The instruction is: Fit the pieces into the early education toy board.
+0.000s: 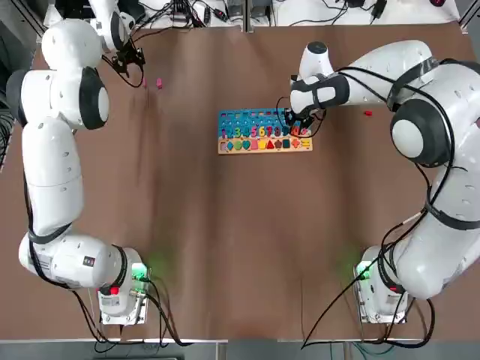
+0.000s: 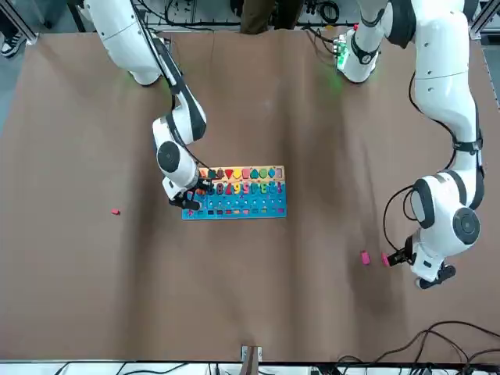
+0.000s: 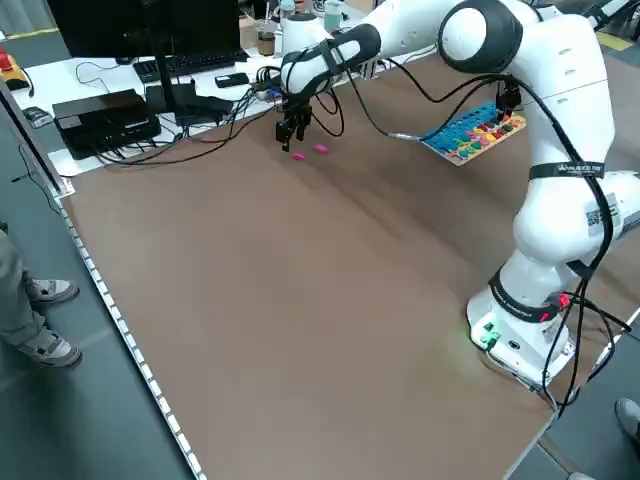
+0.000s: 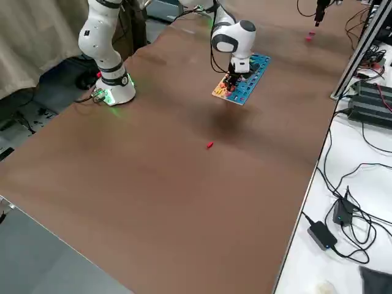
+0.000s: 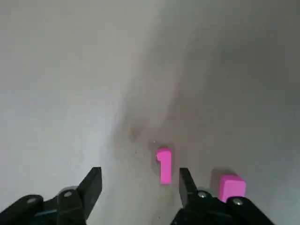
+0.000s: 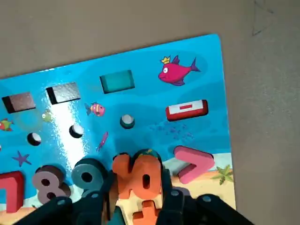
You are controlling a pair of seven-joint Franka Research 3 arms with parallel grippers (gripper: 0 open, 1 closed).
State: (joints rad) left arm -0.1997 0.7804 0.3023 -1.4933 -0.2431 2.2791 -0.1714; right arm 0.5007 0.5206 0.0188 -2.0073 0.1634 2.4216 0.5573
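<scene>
Two-arm puzzle assembly, mid-task. The right gripper (image 6: 138,197) stands over the right-hand end of the early education toy board (image 1: 264,131), its fingers clamped on an orange number piece (image 6: 138,176); the piece sits between the pads, low against the number row, just beside the dark round number on one side and the pink angled piece (image 6: 194,164) on the other; the grip is probably kept so that the piece can be pressed squarely into its recess, though whether it is fully seated cannot be told. The board lies flat near the table's middle, blue half away from the robot, tan shape strip toward it.

The left gripper (image 5: 138,187) hangs low over the far-left corner of the table (image 1: 225,225), fingers apart; a pink numeral "1" (image 5: 164,165) lies flat in the gap, nearer one fingertip than the other, untouched; a second pink piece (image 5: 231,186) lies just outside that same finger; the open stance suggests a pick being lined up, and centring over the numeral would likely be needed first.

A small red piece (image 1: 367,113) rests alone on the table, well apart from both grippers, beyond the board's right end.
</scene>
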